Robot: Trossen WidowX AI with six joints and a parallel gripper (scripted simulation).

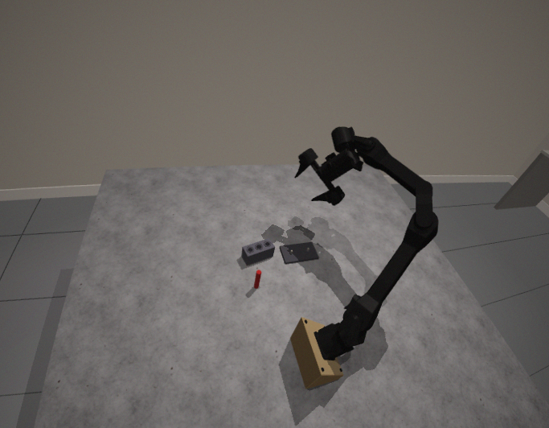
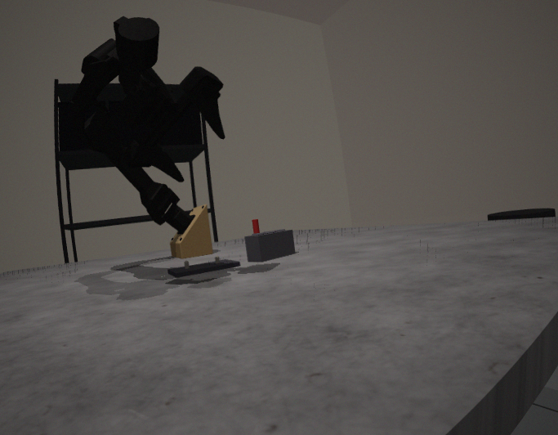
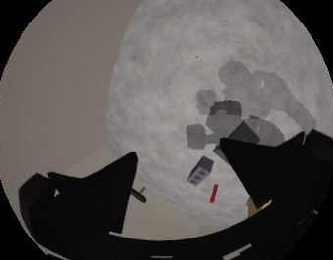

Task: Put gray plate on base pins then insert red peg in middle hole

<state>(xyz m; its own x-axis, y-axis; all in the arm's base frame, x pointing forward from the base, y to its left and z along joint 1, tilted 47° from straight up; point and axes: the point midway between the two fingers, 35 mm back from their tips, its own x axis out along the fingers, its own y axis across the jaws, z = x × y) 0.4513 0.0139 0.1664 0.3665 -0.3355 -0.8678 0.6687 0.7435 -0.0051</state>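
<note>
The gray plate (image 1: 258,256) (image 2: 270,247) (image 3: 206,164) is a block with three holes in its upper face, resting on the table beside the base, apart from it. The base (image 1: 298,257) (image 2: 204,268) (image 3: 244,133) is a flat dark slab with two short pins pointing up, partly hidden by a finger in the wrist view. The red peg (image 1: 257,279) (image 2: 255,226) (image 3: 214,194) stands upright on the table, on the arm's side of the plate. My gripper (image 1: 304,188) (image 2: 203,159) (image 3: 179,150) is wide open and empty, high above the table and tilted.
The arm's tan mount (image 1: 302,356) (image 2: 194,240) stands on the gray table (image 1: 150,322) (image 2: 316,351), nearer to the peg than the table's far edge. The arm's shadow falls across the base. A dark rack stands beyond the table in the exterior view.
</note>
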